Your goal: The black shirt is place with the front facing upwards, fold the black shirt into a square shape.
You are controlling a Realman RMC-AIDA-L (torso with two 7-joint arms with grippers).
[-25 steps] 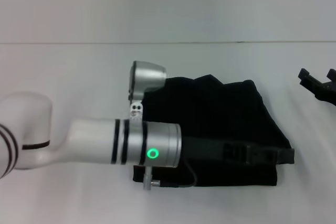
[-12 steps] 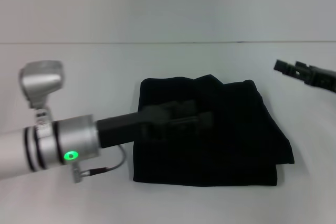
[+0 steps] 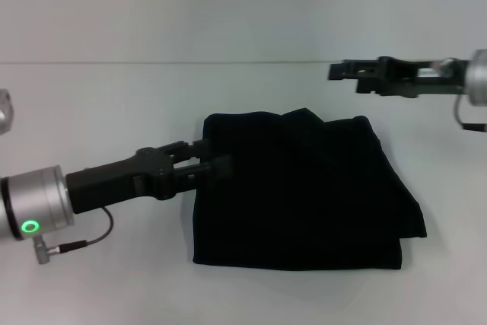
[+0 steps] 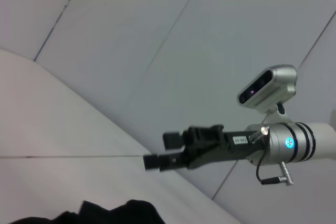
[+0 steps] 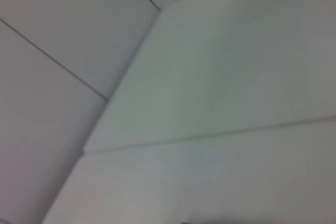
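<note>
We are recording the black shirt [image 3: 304,192] as lying folded into a compact, roughly four-sided bundle on the white table [image 3: 114,104], a little right of centre in the head view. Its near edge is running straight. Its right side is sloping out to a corner, and its far edge is showing an uneven fold line with a small peak. No lettering or label is showing on the upward face.

We are noting the left gripper [image 3: 217,156] reaching in from the left at the near-left part of the scene, its black body extending from the silver wrist with a green ring light. Its fingertips are overlapping the shirt's left edge near the far-left corner in the head view. Its jaws are standing slightly apart, with a visible gap between the upper and lower fingers. We cannot tell whether they are touching the cloth or hovering above it.

Farther back, we are observing the right gripper [image 3: 342,74] held in the air beyond the shirt's far-right part, well apart from the cloth, pointing toward the left. In the left wrist view the same right gripper [image 4: 160,150] is showing two fingers separated with nothing between them, above a small dark strip of shirt [image 4: 113,213]. The right wrist view is showing only pale, blank surfaces.
</note>
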